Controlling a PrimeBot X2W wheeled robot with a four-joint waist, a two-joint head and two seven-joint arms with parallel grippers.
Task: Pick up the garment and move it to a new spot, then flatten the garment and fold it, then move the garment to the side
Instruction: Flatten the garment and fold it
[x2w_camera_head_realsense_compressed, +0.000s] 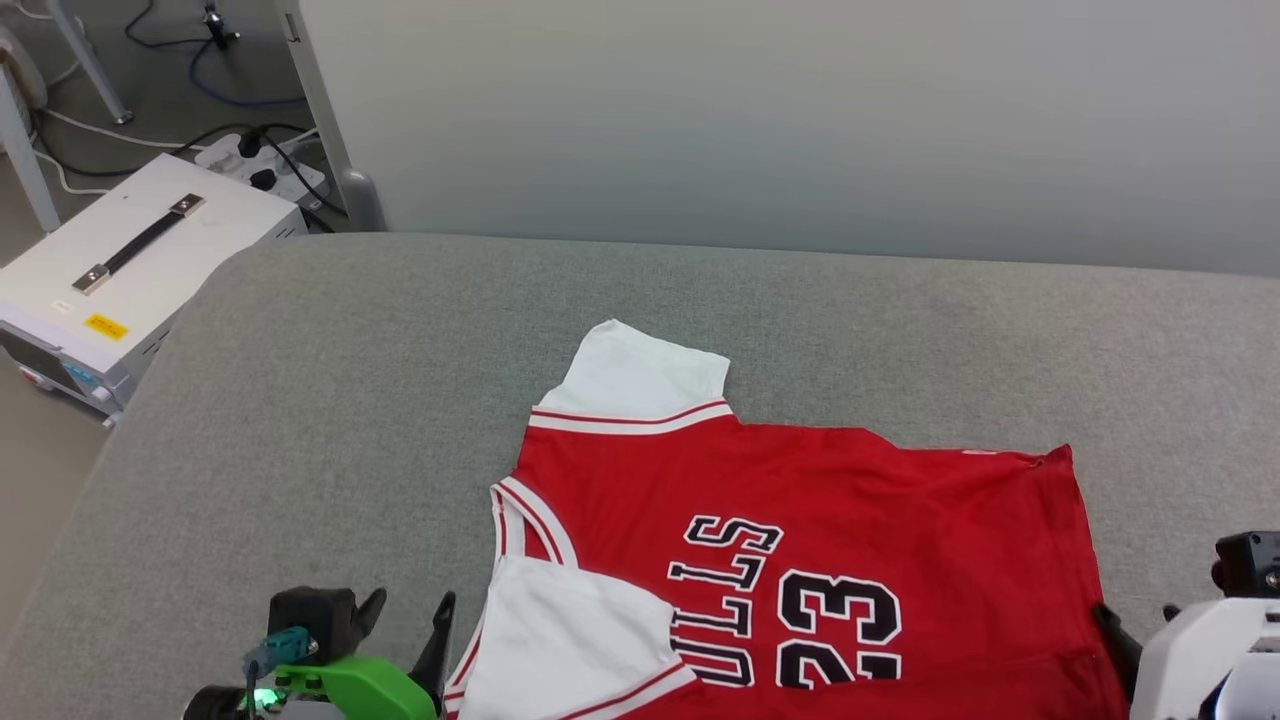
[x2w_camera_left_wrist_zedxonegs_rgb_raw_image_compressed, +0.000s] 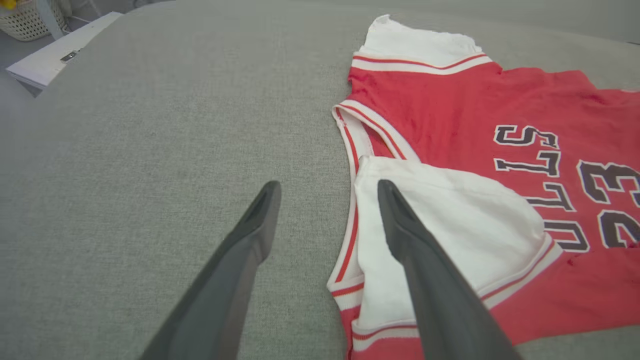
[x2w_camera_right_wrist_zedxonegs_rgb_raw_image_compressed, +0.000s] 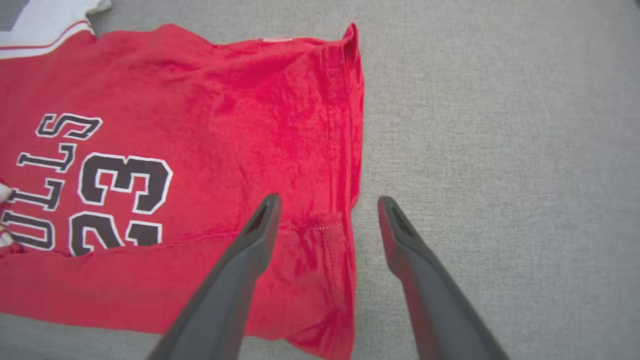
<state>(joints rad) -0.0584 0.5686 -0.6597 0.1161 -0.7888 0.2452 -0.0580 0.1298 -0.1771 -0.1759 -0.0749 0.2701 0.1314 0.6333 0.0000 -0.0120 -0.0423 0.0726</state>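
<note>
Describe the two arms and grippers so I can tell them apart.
Each has two long, dark grey, tapering fingers with hollowed tips. The left gripper carries a bright green bracket, a teal connector and a lit green light. The right gripper sits on a glossy white casing topped by a black block.

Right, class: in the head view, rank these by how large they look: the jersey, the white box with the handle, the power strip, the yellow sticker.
1. jersey, partly cut off at the bottom edge
2. white box
3. power strip
4. yellow sticker

The jersey lies nearest the camera, which enlarges it.
</note>
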